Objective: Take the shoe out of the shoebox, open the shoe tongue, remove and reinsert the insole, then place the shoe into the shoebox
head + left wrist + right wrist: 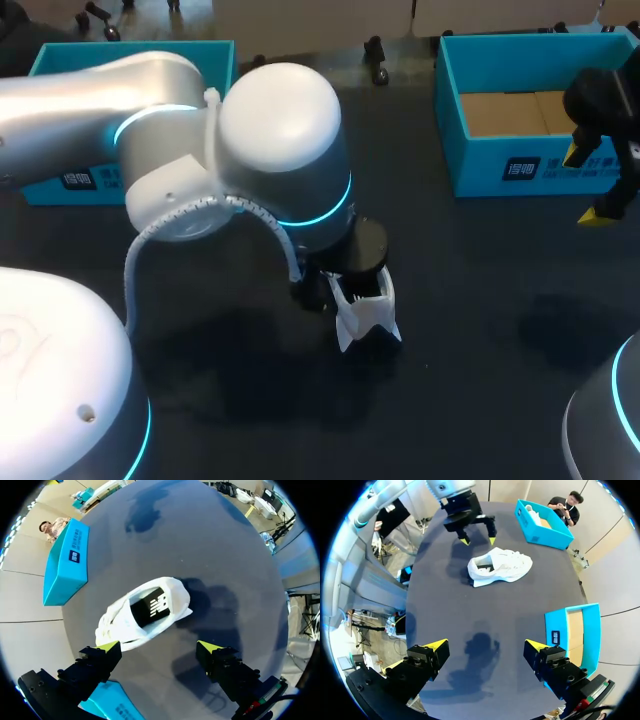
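A white shoe (125,622) lies on the dark table, and a black insole (152,607) shows in its wide opening. My left gripper (159,646) hangs open just above the shoe's heel end, touching nothing. In the head view the left arm hides most of the shoe (365,318). The right wrist view shows the whole shoe (500,566) with the left gripper (478,540) beyond it. My right gripper (486,645) is open and empty, well short of the shoe. In the head view the right gripper (588,185) is at the right edge, before a blue shoebox (500,165).
That shoebox (555,630) on the right has a bare cardboard floor. A second blue box (60,60) stands at the back left; in the right wrist view this box (555,532) has something white in it. Open table lies between the shoe and my right gripper.
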Robot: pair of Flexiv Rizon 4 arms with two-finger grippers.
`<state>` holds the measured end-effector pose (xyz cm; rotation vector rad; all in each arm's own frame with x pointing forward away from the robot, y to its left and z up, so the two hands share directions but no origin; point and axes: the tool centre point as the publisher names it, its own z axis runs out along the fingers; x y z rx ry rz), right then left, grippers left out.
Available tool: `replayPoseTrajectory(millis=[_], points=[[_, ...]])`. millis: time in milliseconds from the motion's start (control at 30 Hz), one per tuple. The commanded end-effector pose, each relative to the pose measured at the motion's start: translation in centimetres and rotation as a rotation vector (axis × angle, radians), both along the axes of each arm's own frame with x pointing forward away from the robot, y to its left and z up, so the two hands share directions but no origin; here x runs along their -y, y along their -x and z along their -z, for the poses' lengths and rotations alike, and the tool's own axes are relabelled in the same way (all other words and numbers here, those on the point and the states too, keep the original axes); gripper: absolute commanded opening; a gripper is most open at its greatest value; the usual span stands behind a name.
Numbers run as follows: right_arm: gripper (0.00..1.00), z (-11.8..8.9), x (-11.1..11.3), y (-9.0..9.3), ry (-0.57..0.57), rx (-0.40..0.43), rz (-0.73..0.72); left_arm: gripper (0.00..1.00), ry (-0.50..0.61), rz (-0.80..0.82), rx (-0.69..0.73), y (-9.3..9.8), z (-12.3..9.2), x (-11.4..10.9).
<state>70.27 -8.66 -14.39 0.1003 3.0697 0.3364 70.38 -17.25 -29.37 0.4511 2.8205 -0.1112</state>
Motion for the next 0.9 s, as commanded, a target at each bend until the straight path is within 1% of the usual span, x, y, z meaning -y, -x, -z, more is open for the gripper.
replayPoseTrajectory(millis=[33, 367, 400, 467, 500, 533, 600, 633, 733, 767, 900], points=[[1.0, 0.0, -0.1, -0.2, 0.002, -0.003, 0.0, 1.0, 0.007, 0.002, 0.002, 0.1, 0.1, -0.4], [1.0, 0.0, -0.1, -0.2, 0.002, -0.003, 0.0, 1.0, 0.007, 0.002, 0.002, 0.1, 0.1, -0.4], [1.0, 0.0, -0.1, -0.2, 0.002, -0.003, 0.0, 1.0, 0.027, -0.049, 0.004, 0.0, 0.1, -0.5], [1.0, 0.0, -0.1, -0.2, 0.002, -0.003, 0.0, 1.0, 0.024, -0.082, 0.01, 0.0, 0.2, -0.5], [1.0, 0.0, -0.1, -0.2, 0.002, -0.003, 0.0, 1.0, 0.042, -0.129, -0.022, 0.1, 0.3, -0.5], [1.0, 0.0, -0.1, -0.2, 0.002, -0.003, 0.0, 1.0, 0.047, -0.132, -0.019, 0.1, 0.3, -0.5], [1.0, 0.0, -0.1, -0.2, 0.002, -0.003, 0.0, 1.0, 0.064, -0.196, -0.052, 0.2, 0.3, -0.4], [1.0, 0.0, -0.1, -0.2, 0.002, -0.003, 0.0, 1.0, 0.073, -0.191, -0.055, 0.3, 0.2, -0.3], [1.0, 0.0, -0.1, -0.2, 0.002, -0.003, 0.0, 1.0, 0.074, -0.244, -0.083, 0.7, 0.3, 0.0], [1.0, 0.0, -0.1, -0.2, 0.002, -0.003, 0.0, 1.0, 0.072, -0.275, -0.086, 0.7, 0.5, 0.2], [1.0, 0.0, -0.1, -0.2, 0.002, -0.003, 0.0, 1.0, 0.075, -0.288, -0.118, 1.1, 1.3, 1.4]])
